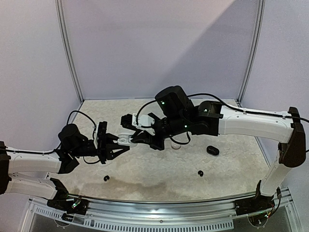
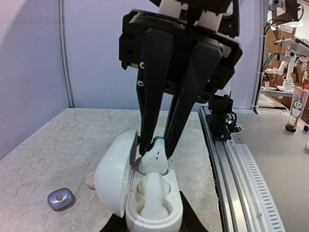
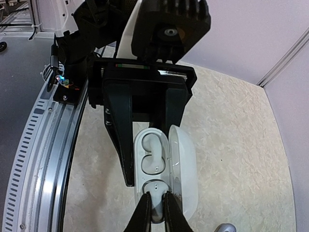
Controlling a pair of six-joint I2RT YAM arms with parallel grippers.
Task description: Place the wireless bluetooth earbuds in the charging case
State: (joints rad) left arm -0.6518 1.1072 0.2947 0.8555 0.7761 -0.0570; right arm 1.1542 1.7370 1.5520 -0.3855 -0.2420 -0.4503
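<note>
**One bud seated, the second at its well**

Your left gripper [image 1: 119,143] is clamped on the open charging case [image 2: 116,176], low in the centre of the left wrist view; the first earbud [image 2: 153,193] sits in the nearer well; the right gripper [image 2: 157,151] pinches the second earbud [image 2: 154,162] from above, its base at the far well but, as I judge it, not fully down. You have yet to press it home, let go and shut the lid; two black buds [image 1: 106,178] and a dark case [image 1: 212,150] lie loose, lower centre and right of the top view.
</note>
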